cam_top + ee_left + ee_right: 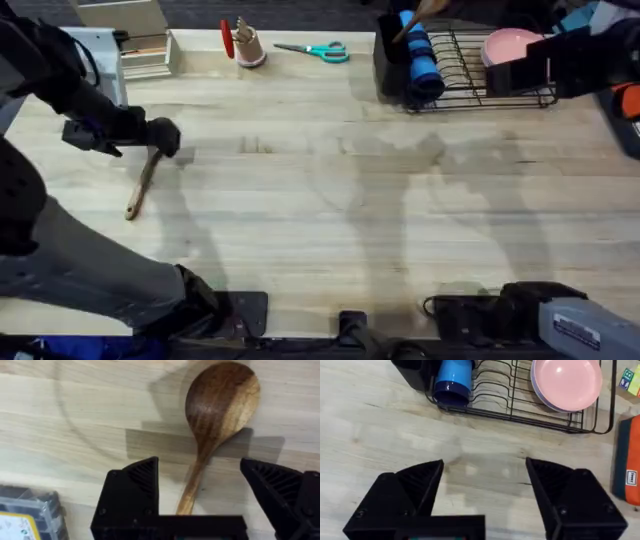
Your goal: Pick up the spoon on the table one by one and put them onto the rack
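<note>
A brown wooden spoon (140, 190) lies on the table (330, 220) at the far left. My left gripper (160, 138) hovers over its bowl end. In the left wrist view the spoon (222, 400) has its handle running between the fingers of my left gripper (199, 467), which is open and straddles it. The black wire rack (470, 75) stands at the back right. A second wooden spoon (425, 10) sticks out of its utensil cup (392, 60). My right gripper (485, 466) is open and empty above bare table, just in front of the rack (520, 410).
The rack holds a pink bowl (567, 382) and a blue cup (452, 380). Teal-handled scissors (315, 50), a small holder with red tools (245, 45) and a beige box (140, 40) line the back edge. An orange item (630, 460) lies right of the rack.
</note>
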Controlling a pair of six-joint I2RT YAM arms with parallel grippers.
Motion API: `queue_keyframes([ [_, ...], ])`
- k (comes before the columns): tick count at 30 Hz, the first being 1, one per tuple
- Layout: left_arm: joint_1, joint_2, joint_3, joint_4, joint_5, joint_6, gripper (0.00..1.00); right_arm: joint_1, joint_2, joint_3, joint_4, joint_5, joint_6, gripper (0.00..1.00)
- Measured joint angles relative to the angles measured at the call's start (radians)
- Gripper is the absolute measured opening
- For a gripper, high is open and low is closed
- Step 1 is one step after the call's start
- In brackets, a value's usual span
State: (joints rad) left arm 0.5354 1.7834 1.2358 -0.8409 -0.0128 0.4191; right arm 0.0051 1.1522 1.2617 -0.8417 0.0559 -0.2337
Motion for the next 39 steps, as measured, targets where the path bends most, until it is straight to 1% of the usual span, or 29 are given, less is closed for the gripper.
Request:
queue_keyframes([
  [5,0.000,0.050,0.000,-0.008,0.020,0.000,0.994,0.000,0.000,0.000,0.000,0.000,0.000,0.996],
  [13,0.001,0.050,0.001,-0.013,0.023,0.000,0.994,0.000,0.000,0.000,0.000,0.000,0.000,0.996],
  [22,0.001,0.050,0.003,-0.057,0.017,-0.001,0.993,0.000,0.000,0.000,0.000,0.000,0.000,0.996],
  [39,0.001,0.050,0.003,-0.049,0.021,0.003,0.993,0.000,0.000,0.000,0.000,0.000,0.000,0.996],
])
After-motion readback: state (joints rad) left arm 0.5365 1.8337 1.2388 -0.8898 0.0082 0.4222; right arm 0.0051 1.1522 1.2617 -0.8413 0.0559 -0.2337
